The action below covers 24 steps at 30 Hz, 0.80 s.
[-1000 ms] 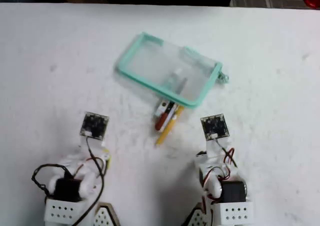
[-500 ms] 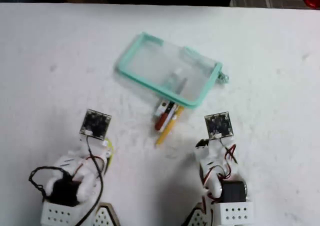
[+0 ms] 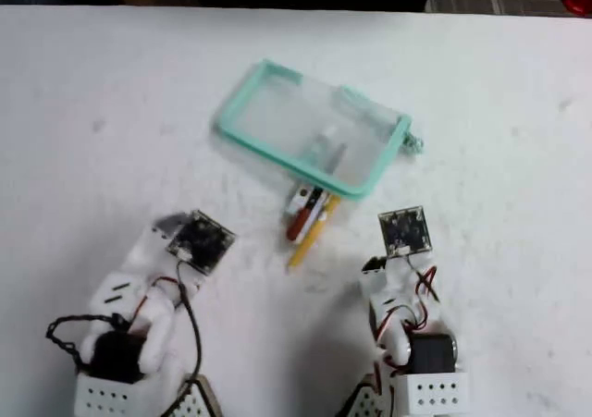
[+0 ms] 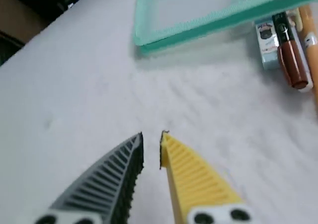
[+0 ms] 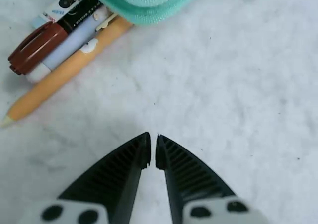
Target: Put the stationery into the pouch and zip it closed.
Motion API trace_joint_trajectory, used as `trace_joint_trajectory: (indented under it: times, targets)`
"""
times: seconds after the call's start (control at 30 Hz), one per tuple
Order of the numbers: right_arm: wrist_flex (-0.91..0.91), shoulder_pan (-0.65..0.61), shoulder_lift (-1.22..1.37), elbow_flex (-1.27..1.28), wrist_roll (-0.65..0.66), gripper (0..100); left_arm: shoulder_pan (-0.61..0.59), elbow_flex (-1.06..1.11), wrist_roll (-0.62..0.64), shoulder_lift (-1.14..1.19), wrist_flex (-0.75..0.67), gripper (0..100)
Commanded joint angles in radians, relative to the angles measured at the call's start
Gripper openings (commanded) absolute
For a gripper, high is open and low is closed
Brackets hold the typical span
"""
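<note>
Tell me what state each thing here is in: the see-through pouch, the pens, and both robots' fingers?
pouch: lying flat on the table; cannot tell whether it is zipped or open.
stationery: bundled together on the table, mostly outside the pouch, with one end tucked at its green edge.
left gripper: fingers shut, holding nothing.
right gripper: fingers shut, holding nothing, close to the stationery.

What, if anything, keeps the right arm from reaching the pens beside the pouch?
Probably nothing, so yes. Bare table lies between the right gripper and the pens; only their far ends are hidden by the pouch edge.
</note>
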Motion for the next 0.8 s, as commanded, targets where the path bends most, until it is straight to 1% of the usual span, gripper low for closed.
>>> trace_joint_trajectory:
  times: [0.0,0.1,0.17,0.3,0.4,0.53,0.67,0.77]
  targets:
    - [-0.015,0.004,-0.010,0.009,0.011,1.8,-0.002,-0.035,-0.034,-0.012,-0.140,9]
    - [-0.013,0.002,-0.010,0.009,0.006,1.8,0.013,-0.172,0.123,-0.012,-0.132,9]
    - [-0.013,0.002,-0.010,0.009,0.009,1.8,0.021,-0.244,0.175,-0.012,-0.147,9]
    - [-0.013,0.002,-0.010,0.009,0.011,1.8,0.021,-0.261,0.176,-0.007,-0.275,9]
    - [-0.013,0.002,-0.010,0.009,0.006,1.8,0.022,-0.222,0.190,-0.005,-0.327,9]
    - [-0.013,0.002,-0.010,0.009,0.006,1.7,0.021,-0.158,0.272,-0.005,-0.333,9]
    - [-0.001,0.007,-0.004,0.009,0.011,1.7,0.021,-0.140,0.275,-0.005,-0.328,9]
    - [0.085,0.004,-0.010,0.009,0.005,1.7,0.021,-0.140,0.273,-0.005,-0.313,9]
